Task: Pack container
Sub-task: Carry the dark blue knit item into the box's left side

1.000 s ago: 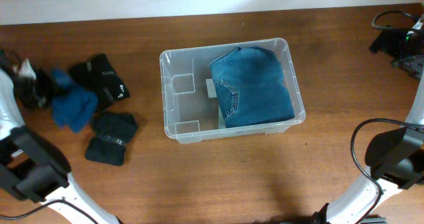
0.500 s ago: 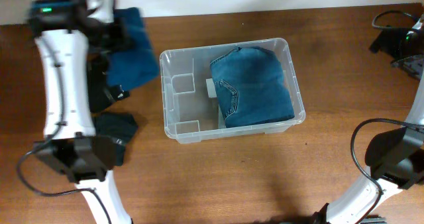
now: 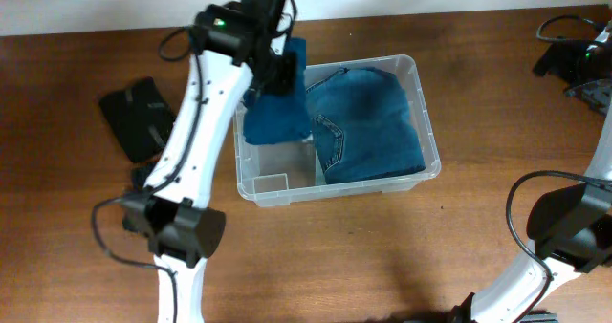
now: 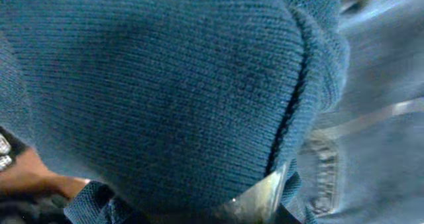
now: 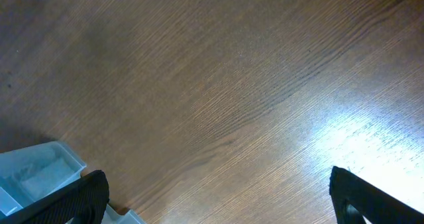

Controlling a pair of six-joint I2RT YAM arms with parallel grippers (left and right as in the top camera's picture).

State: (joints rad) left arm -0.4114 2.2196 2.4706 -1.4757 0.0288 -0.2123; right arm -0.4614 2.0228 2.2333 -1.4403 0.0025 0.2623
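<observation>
The clear plastic container (image 3: 422, 122) stands mid-table with folded blue jeans (image 3: 368, 122) in its right half. My left gripper (image 3: 277, 70) is shut on a blue knit garment (image 3: 275, 113) and holds it hanging over the container's left half. In the left wrist view the blue knit (image 4: 152, 85) fills the frame, with the jeans (image 4: 377, 118) beyond. My right gripper (image 5: 215, 197) is open and empty above bare wood; a corner of the container (image 5: 33, 174) shows at its lower left.
A folded black garment (image 3: 139, 120) lies on the table left of the container, partly behind my left arm. The right arm's gripper and cables (image 3: 579, 55) sit at the far right edge.
My left gripper has carried the blue knit garment from the left pile to the right, over the container's left half. The right arm has not moved.
</observation>
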